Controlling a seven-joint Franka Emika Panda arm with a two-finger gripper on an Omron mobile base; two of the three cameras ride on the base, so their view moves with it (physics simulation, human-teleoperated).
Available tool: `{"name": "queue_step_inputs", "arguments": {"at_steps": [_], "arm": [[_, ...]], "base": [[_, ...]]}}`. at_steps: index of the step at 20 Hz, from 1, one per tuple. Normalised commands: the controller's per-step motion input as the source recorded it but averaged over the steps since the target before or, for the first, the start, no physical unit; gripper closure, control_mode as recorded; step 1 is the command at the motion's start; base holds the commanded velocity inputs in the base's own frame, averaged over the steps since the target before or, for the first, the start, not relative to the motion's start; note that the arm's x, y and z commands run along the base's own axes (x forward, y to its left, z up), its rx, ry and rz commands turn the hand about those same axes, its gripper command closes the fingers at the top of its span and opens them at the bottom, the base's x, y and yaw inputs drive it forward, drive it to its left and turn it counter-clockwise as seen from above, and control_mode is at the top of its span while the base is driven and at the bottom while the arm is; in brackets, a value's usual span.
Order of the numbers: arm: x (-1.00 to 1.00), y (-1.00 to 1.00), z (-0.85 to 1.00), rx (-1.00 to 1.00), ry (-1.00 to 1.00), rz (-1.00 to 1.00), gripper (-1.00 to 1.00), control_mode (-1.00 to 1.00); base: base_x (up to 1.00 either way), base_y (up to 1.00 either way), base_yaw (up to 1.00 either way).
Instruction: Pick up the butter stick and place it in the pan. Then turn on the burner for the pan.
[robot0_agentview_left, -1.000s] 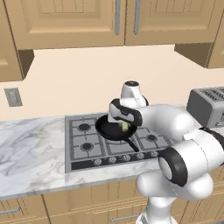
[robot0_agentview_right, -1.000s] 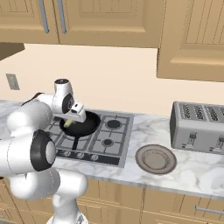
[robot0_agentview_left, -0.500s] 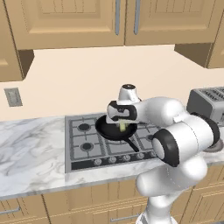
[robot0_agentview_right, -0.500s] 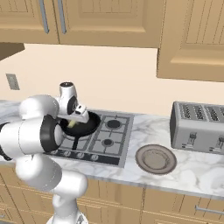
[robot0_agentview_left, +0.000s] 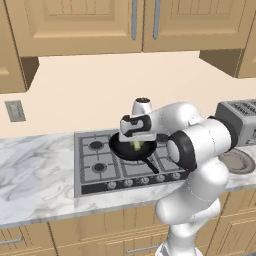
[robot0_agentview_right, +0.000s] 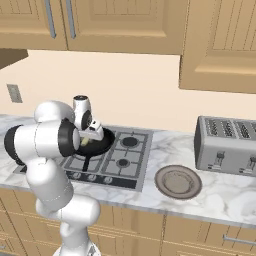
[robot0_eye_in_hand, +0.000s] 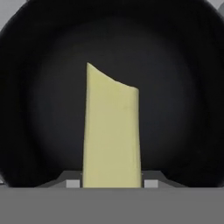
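Here, my gripper (robot0_agentview_left: 137, 142) hangs directly above the black frying pan (robot0_agentview_left: 131, 150), its fingers clamped on the butter stick (robot0_eye_in_hand: 112, 131), which points down at the pan's dark floor. In the hand view the pale yellow block rises from between my fingertips against the pan's interior (robot0_eye_in_hand: 175, 109), so the butter is held over the pan, not yet resting in it; whether its lower end touches the pan floor I cannot tell. Compared with a second ago, my arm has swung forward and my elbow has come further across the stove top (robot0_agentview_left: 100, 165), while the grip has stayed closed and the hand has remained over the pan. In the right base view the gripper (robot0_agentview_right: 91, 135) sits just above the pan (robot0_agentview_right: 100, 145), with the grey-brown plate (robot0_agentview_right: 178, 181) and the toaster (robot0_agentview_right: 227, 145) well apart to the right. I judge the placing step nearly complete: release is next, then the burner knob (robot0_agentview_left: 143, 180).
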Motion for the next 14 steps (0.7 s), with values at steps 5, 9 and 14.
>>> {"name": "queue_step_inputs", "arguments": {"at_steps": [5,9,14], "arm": [[0.13,0.00,-0.27,0.00,0.03,0.03,1.00,-1.00],[0.01,0.00,-0.24,0.00,0.05,0.03,1.00,-1.00],[0.00,0.00,-0.13,0.00,0.02,0.02,-1.00,-1.00]], "base": [[0.00,0.00,0.00],[0.00,0.00,0.00],[0.00,0.00,0.00]]}}
